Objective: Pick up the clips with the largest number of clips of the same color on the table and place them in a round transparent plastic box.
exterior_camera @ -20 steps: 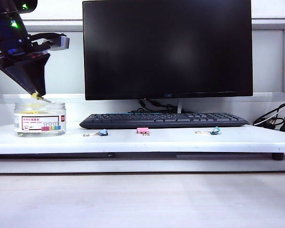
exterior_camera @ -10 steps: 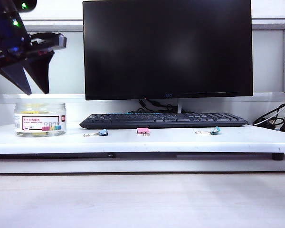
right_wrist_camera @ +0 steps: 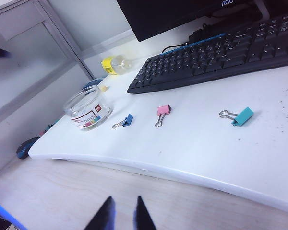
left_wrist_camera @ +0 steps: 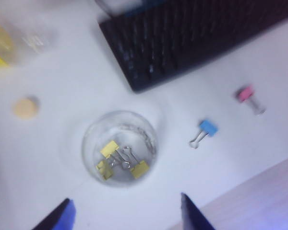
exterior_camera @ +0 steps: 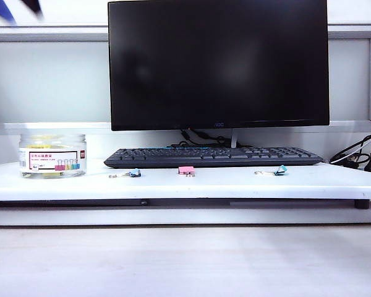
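Note:
The round transparent plastic box (left_wrist_camera: pixel 89 143) stands upright near the table's left end, left of the keyboard, and shows too in the exterior view (exterior_camera: pixel 52 154) and the right wrist view (right_wrist_camera: pixel 88 109). Three pale-yellow clips (left_wrist_camera: pixel 110 149) lie inside it. My left gripper (left_wrist_camera: pixel 127 210) hangs high above the box, open and holding nothing. In the exterior view only its two fingertips (exterior_camera: pixel 9 10) show, as blurs in the top left corner. My right gripper (right_wrist_camera: pixel 124 203) is low in front of the table's edge, its tips a little apart with nothing between them.
A blue clip (exterior_camera: pixel 133 173), a pink clip (exterior_camera: pixel 186 169) and a teal clip (exterior_camera: pixel 279 170) lie in a row before the black keyboard (exterior_camera: pixel 213 156). Behind stands the monitor (exterior_camera: pixel 217 62). Cables (exterior_camera: pixel 358 158) lie at the right. A yellow-capped bottle (right_wrist_camera: pixel 114 63) lies behind the box.
My left gripper held a yellow clip just above the box, then opened and let it go. It has since risen almost out of the exterior view. The right gripper stayed still.

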Motion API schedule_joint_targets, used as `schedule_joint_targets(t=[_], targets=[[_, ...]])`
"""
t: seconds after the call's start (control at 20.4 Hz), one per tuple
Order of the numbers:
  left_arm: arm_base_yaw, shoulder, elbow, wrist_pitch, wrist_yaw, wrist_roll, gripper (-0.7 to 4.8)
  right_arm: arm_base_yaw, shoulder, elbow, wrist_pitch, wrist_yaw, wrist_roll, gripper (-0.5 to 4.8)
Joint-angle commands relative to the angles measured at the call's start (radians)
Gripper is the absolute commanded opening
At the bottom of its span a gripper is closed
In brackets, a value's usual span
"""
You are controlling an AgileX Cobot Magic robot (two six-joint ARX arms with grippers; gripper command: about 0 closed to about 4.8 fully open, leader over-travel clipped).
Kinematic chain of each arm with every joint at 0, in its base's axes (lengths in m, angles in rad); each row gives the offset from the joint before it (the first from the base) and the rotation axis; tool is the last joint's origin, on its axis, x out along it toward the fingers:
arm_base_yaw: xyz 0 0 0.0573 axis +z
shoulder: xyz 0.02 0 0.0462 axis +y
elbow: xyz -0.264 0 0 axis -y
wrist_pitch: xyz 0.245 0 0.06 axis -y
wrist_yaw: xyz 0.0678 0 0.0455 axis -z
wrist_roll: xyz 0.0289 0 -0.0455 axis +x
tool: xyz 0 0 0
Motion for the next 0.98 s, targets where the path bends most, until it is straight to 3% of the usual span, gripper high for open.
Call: schedule_joint_targets(t=[0.05, 0.29, 0.54, 0.74, 0.98], targets=[[0.0, -0.211, -0.118, 0.008, 0.0, -0.033, 2.94, 0.0, -0.002, 0.004, 0.011, 0.006, 0.0, 0.63], [0.0, -0.532, -0.414, 0.134, 0.0, -0.086, 2.9, 0.0, -0.002, 0.004, 0.011, 0.051, -0.008, 0.63], [-0.001, -0.814, -0.767, 0.379, 0.001, -0.193, 2.86, 0.0, -0.002, 0.004, 0.011, 0.092, -0.034, 0.62], [-0.001, -0.898, -0.952, 0.553, 0.001, -0.234, 2.75, 0.0, -0.002, 0.004, 0.01, 0.122, -0.069, 0.62], [-0.001, -0.877, -1.122, 0.671, 0.001, -0.243, 2.68, 0.0, -0.002, -0.013, -0.012, 0.166, -0.086, 0.51]])
